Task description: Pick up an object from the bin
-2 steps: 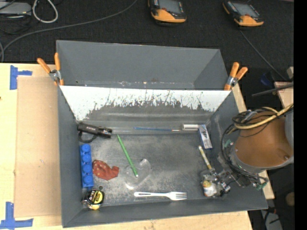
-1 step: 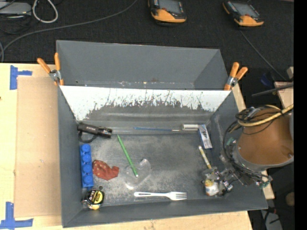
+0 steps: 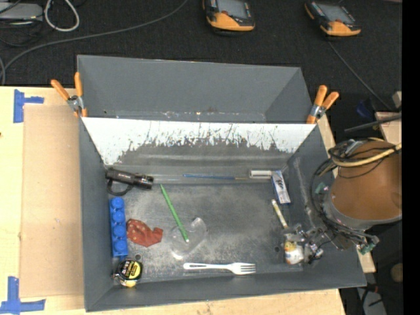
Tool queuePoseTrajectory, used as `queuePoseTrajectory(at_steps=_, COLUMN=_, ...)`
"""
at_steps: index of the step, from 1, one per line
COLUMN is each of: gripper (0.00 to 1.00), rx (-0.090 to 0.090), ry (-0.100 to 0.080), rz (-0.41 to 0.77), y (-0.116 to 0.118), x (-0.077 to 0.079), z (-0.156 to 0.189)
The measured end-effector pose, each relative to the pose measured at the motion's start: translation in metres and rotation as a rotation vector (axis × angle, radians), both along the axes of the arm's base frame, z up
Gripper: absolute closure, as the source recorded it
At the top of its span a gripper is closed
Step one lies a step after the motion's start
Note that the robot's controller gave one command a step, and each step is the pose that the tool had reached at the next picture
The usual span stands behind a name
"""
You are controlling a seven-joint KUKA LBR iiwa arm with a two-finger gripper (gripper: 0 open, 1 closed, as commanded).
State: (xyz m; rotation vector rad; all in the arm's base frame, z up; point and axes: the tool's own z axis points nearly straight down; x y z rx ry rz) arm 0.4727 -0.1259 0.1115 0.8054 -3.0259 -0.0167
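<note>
My gripper (image 3: 303, 240) is down in the bin's front right corner, under the orange-covered wrist. Right at it, on its left side, lies a small white and yellow thing (image 3: 291, 252); whether it is held cannot be made out. A thin pale stick (image 3: 280, 213) lies just beyond the gripper, toward the back. Further back along the right wall rests a blue and white tube (image 3: 281, 188). A white plastic fork (image 3: 220, 267) lies along the front wall, to the gripper's left.
A clear plastic cup (image 3: 190, 233) and a green straw (image 3: 173, 212) lie mid-floor. At the left are a blue block strip (image 3: 118, 227), a red crumpled piece (image 3: 144, 233), a yellow tape measure (image 3: 129, 271) and a black flashlight (image 3: 128, 178). A thin rod (image 3: 210, 176) lies along the back.
</note>
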Motion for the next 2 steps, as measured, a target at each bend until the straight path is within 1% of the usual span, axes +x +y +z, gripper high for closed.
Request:
queuePoseTrajectory(at_steps=1, gripper=1.0, rx=0.0, ry=0.0, rz=-0.001, y=0.0, x=0.0, z=0.018)
queuePoseTrajectory(at_steps=2, gripper=1.0, rx=0.002, ry=0.001, rz=-0.002, y=0.001, x=0.0, z=0.051)
